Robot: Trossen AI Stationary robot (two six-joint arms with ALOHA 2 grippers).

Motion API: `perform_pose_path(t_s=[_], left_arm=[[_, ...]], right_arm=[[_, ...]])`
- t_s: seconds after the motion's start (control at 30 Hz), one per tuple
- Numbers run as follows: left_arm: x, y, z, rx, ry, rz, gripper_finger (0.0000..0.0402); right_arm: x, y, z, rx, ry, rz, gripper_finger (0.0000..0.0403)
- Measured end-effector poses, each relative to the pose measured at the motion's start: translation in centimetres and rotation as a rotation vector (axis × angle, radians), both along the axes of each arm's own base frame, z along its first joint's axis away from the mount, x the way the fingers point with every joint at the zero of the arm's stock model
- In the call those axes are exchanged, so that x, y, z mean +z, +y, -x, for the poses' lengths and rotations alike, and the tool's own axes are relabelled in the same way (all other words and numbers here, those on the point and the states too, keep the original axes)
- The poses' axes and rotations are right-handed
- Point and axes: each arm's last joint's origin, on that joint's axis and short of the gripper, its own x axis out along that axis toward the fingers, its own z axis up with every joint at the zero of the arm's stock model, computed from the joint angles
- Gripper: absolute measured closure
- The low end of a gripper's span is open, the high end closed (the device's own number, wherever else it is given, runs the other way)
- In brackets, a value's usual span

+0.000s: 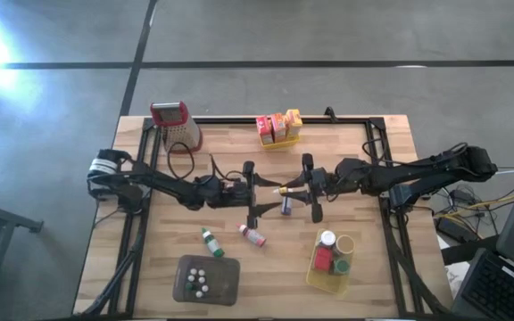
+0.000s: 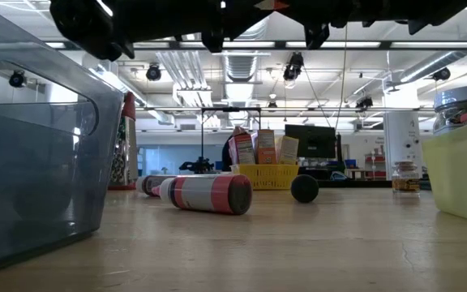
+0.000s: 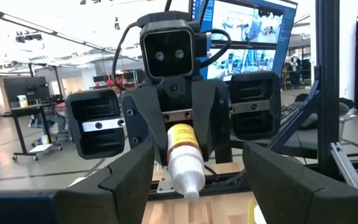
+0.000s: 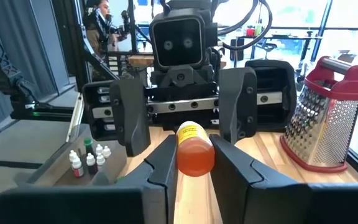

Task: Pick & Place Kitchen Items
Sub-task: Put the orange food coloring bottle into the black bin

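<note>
A pale wooden table [image 1: 266, 267] in an open workshop carries scattered kitchen items as two dark arms meet nose to nose above its middle. Between them hangs a small orange bottle [image 4: 194, 152] with a yellow label and white cap, clenched in the jaws of the right gripper [image 1: 313, 188] and pointed toward the left gripper [image 1: 251, 192], whose jaws stand released on either side of the cap end without yet touching it. This looks like a mid-air handover: the next move would call for the left jaws to close on the bottle before the right ones let go. Below, a green-capped bottle [image 1: 210, 242] and a red-banded bottle [image 1: 252, 234] lie loose, near a grey tray [image 1: 227, 283] of tiny bottles; a yellow basket [image 1: 313, 275] holds jars, and a metal grater [image 1: 177, 125] stands at the far edge.
</note>
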Motion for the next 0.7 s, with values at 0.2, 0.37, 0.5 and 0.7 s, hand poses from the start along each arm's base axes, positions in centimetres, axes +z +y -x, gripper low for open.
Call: perform_pose_path(t_s=[0.2, 0.37, 0.5, 0.7], left_arm=[[-0.07, 0.04, 0.06, 0.010, 0.003, 0.013, 0.0152], [-0.07, 0.08, 0.06, 0.023, 0.003, 0.019, 0.0166], [-0.25, 0.10, 0.10, 0.025, 0.013, 0.019, 0.0203], [-0.34, 0.10, 0.09, 0.026, 0.022, 0.020, 0.0265]], right_arm=[[0.00, 0.00, 0.00, 0.000, 0.000, 0.000, 0.0311], [0.00, 0.00, 0.00, 0.000, 0.000, 0.001, 0.0324], [0.00, -0.01, 0.00, 0.000, 0.000, 0.001, 0.0332], [-0.03, 0.00, 0.00, 0.001, 0.003, 0.001, 0.0312]])
